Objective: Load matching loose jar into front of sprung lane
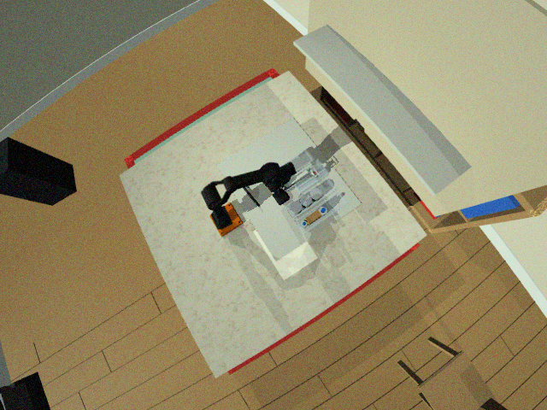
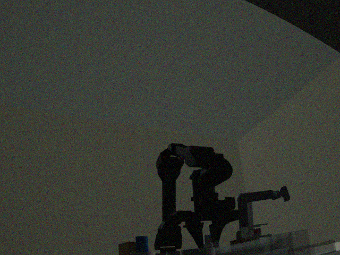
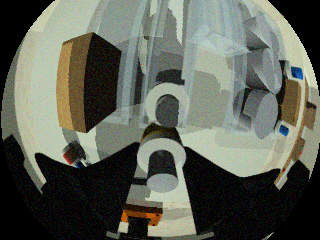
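Observation:
My gripper (image 3: pixel 160 150) (image 2: pixel 208 245) is shut on a jar (image 3: pixel 162 176) (image 2: pixel 207 239) with a dark-sided grey top, a white collar and a dull yellow body. The jar looks upright. It is at the front end of the clear-walled middle lane (image 3: pixel 190 57). The lane jar (image 3: pixel 167 106), with a similar white collar and grey top, stands directly ahead of the held one. A dark piece (image 3: pixel 171 76) shows behind it. The held jar's base and the low front stop are hidden, so I cannot tell whether it touches the lane floor or the lane jar.
A brown box (image 3: pixel 72 87) is left of the lane. Several grey round pieces (image 3: pixel 262 115) stand in the right-hand lane. Beyond are blue-topped pieces (image 1: pixel 323 209) and a brown block (image 1: pixel 314 216). A flat pale surface (image 1: pixel 282 233) is beside the lanes.

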You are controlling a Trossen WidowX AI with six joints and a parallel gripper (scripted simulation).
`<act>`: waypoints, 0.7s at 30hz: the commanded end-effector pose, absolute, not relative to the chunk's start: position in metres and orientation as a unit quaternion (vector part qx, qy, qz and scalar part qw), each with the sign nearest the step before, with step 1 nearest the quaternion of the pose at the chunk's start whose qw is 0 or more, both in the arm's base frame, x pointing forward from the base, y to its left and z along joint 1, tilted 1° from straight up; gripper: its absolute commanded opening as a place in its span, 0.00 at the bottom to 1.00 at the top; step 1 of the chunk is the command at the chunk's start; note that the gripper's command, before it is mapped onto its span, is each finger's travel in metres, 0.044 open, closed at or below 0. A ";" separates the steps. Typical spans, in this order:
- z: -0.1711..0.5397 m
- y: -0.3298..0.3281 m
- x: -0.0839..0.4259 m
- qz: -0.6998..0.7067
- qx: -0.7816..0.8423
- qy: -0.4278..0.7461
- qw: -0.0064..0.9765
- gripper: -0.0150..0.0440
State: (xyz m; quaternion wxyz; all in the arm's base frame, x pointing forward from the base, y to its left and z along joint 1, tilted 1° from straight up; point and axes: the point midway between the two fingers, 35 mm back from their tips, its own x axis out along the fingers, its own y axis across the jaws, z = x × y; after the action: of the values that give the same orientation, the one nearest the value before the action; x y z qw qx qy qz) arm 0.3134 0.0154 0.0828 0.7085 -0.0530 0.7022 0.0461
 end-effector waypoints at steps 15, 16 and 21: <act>0.089 0.016 0.328 0.044 -0.053 0.691 0.720 0.25; 0.089 0.016 0.328 0.044 -0.053 0.691 0.720 0.25; 0.089 0.016 0.330 0.044 -0.053 0.691 0.720 0.25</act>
State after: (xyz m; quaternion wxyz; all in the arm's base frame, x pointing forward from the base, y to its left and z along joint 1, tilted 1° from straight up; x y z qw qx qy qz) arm 0.3197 0.0161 0.0835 0.7076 -0.0532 0.7031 0.0464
